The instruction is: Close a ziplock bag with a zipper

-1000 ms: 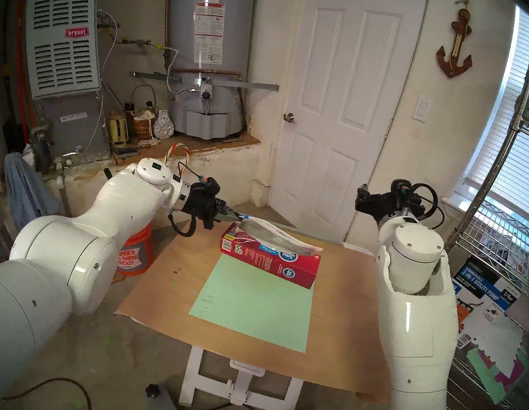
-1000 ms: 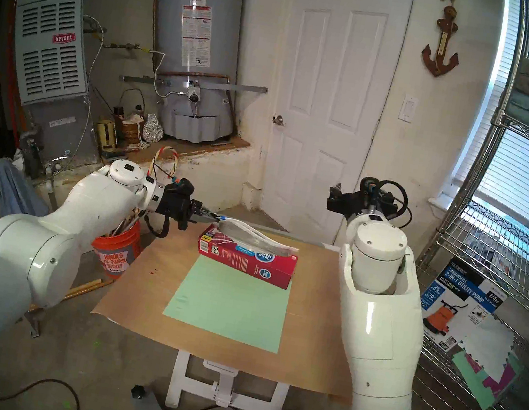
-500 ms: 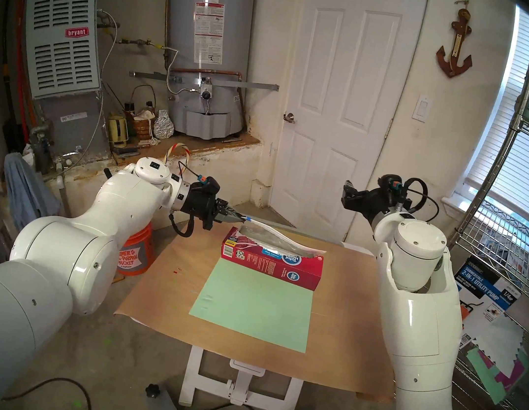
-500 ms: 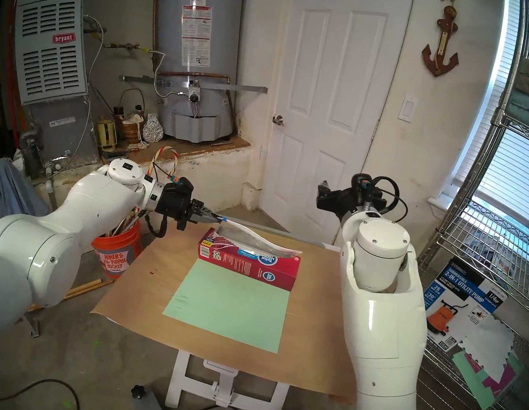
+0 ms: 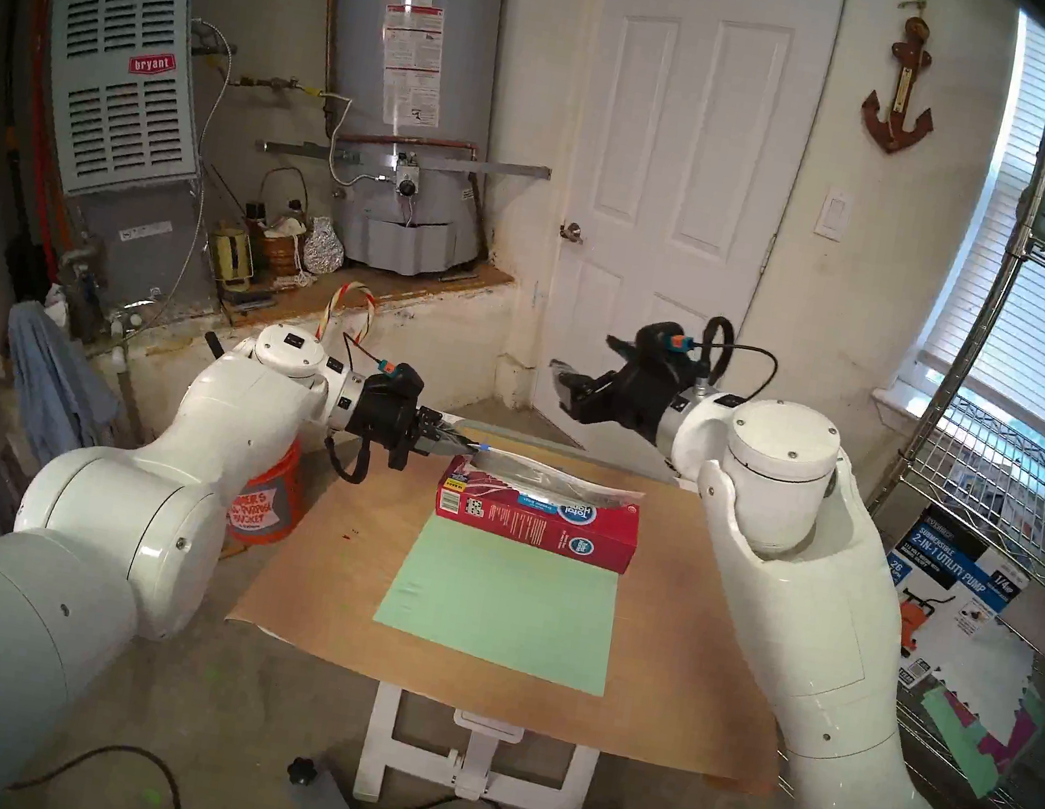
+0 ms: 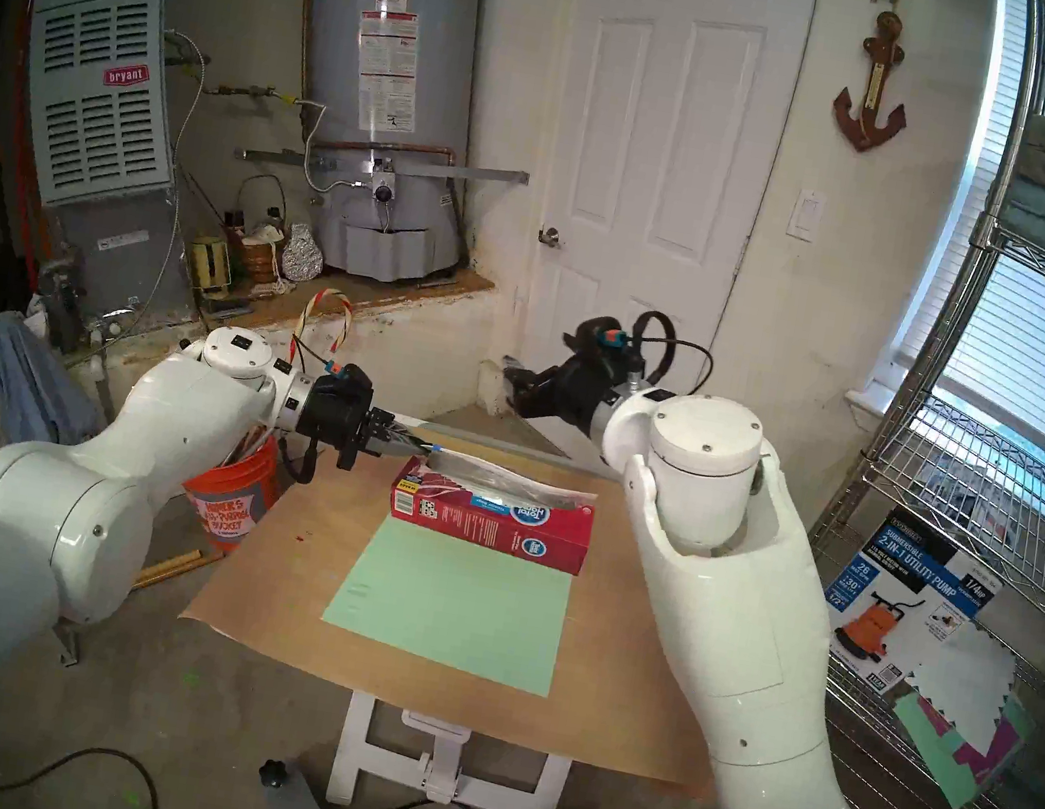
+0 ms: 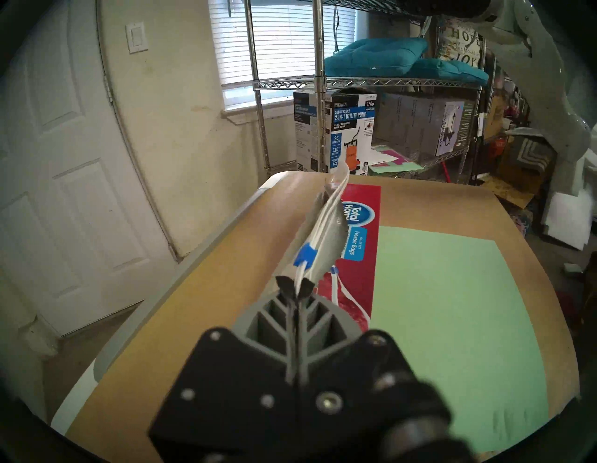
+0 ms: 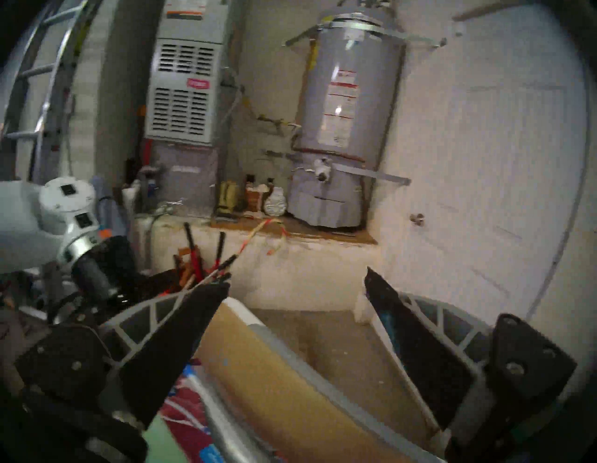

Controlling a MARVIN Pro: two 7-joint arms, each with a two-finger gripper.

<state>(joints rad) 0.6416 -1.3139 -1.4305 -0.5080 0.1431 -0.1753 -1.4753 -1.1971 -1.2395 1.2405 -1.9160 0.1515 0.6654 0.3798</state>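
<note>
The ziplock bag [image 5: 562, 483] is clear and crinkled and lies along the top of a red cardboard box [image 5: 545, 526]. My left gripper [image 5: 465, 446] is shut on the left end of the bag's white top strip. In the left wrist view the blue zipper [image 7: 305, 255] sits on the strip just beyond my left gripper [image 7: 295, 286]. My right gripper [image 5: 564, 381] hangs open in the air above the table's far edge, clear of the bag. In the right wrist view my right gripper [image 8: 297, 278] has nothing between its fingers, and a corner of the red box [image 8: 181, 417] shows below.
A pale green sheet [image 5: 509, 603] lies on the brown tabletop [image 5: 691, 659] in front of the box. An orange bucket [image 5: 269, 503] stands on the floor to the left under my left arm. A wire shelf [image 5: 1034, 515] with boxes is on the right, a white door [image 5: 666, 212] behind.
My right arm has swung left from the table's far right corner to above its far edge, gripper still open. The left gripper has shifted slightly with the bag end.
</note>
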